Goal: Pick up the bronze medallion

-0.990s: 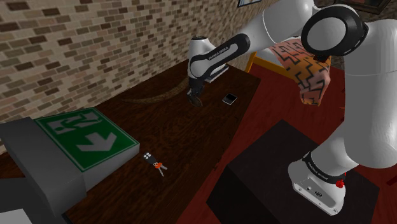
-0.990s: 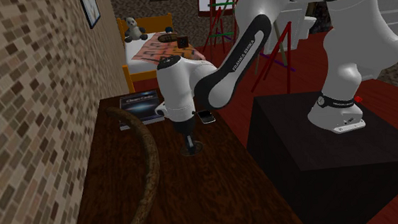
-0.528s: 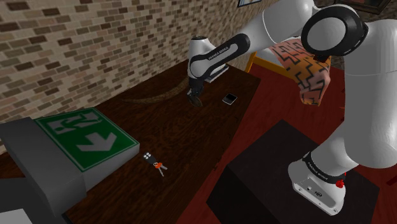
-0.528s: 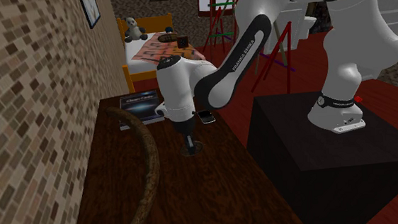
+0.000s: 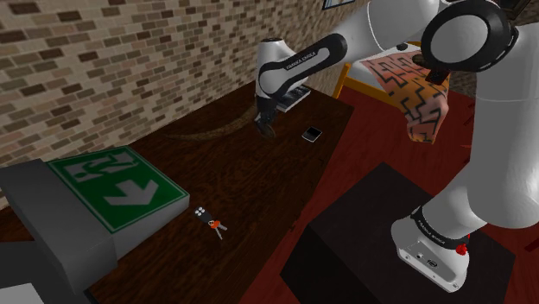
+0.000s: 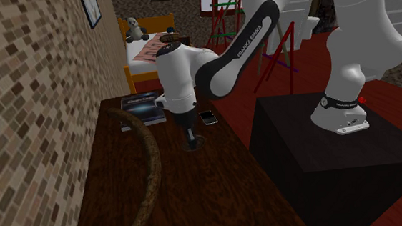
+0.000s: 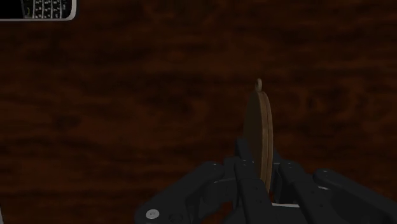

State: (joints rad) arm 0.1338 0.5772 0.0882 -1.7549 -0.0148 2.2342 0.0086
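The black gripper (image 7: pixel 258 159) pinches the bronze-brown medallion (image 7: pixel 258 124) between its two fingers (image 7: pixel 247 181), so the disc stands on edge, thin rim toward the camera, with its small hanging loop pointing away from the hand. Behind it lies the dark wooden table (image 7: pixel 127 95), and a keypad phone (image 7: pixel 37 7) sits well apart from the disc (key rows and pale casing are all that show of it). In the shoulder view the gripper (image 5: pixel 266 128) points down over the table (image 5: pixel 216 164) in the upper middle of the frame, with the phone (image 5: pixel 311 134) near it to the right; whether the medallion is clear of the wood I cannot tell. At the lower left a green exit sign (image 5: pixel 117 188) lies on a grey box (image 5: pixel 52 224), and a small bunch of keys (image 5: pixel 212 226) lies just right of it. In the second exterior view the gripper (image 6: pixel 190 141) hangs near the frame's middle, a long brown curved strip (image 6: pixel 149 169) to its left, a dark book (image 6: pixel 143 105) up and left of it, and the phone (image 6: pixel 208 117) just to its right
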